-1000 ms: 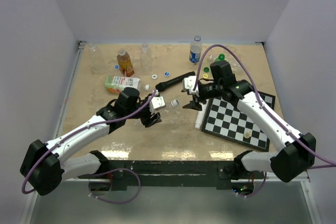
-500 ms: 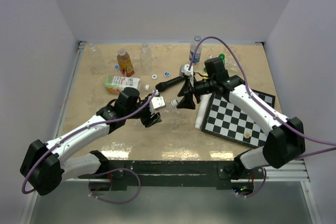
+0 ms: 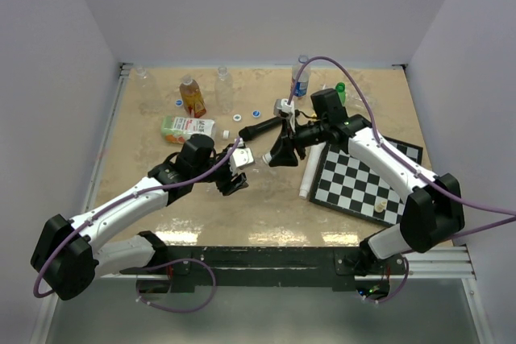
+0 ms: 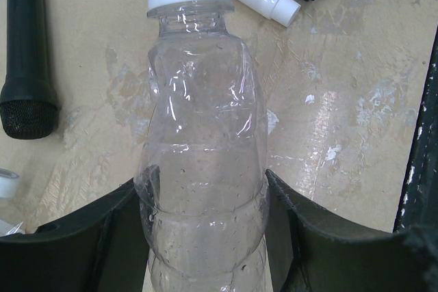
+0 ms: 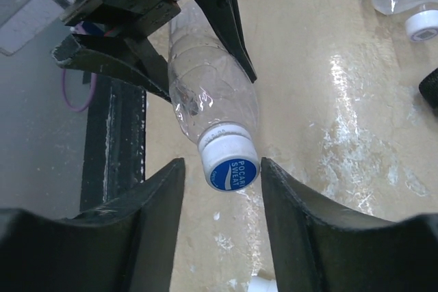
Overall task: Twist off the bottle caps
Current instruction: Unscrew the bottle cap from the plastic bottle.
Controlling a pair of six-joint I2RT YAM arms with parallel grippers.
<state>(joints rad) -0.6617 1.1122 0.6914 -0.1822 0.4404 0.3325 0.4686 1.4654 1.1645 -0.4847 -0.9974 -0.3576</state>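
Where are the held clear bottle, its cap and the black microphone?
clear bottle (image 4: 204, 169), left wrist view, middle of its body.
cap (image 5: 233, 170), right wrist view, its printed top face.
black microphone (image 4: 24, 32), left wrist view, its handle.

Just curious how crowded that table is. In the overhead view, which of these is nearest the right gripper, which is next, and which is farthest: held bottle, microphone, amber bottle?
1. Held bottle: at the right gripper, its top between the jaws.
2. Microphone: just behind, toward the back wall.
3. Amber bottle: far back-left.
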